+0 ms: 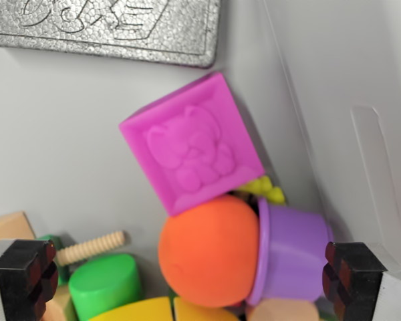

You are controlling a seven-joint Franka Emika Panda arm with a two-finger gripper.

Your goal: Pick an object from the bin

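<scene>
Jaws are being held wide open and empty over the crowded bin [361, 80] corner.
The orange ball [209, 251], wedged under the pink block [190, 148] beside the purple cup [291, 255], risks being squeezed out sideways.

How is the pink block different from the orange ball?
The pink block is square with flat sides; the orange ball is round. The pink block has a bear-like picture pressed into its face; the orange ball is plain and smooth. The pink block sits tilted, farther up in the wrist view than the orange ball. Both look soft and brightly coloured.
</scene>
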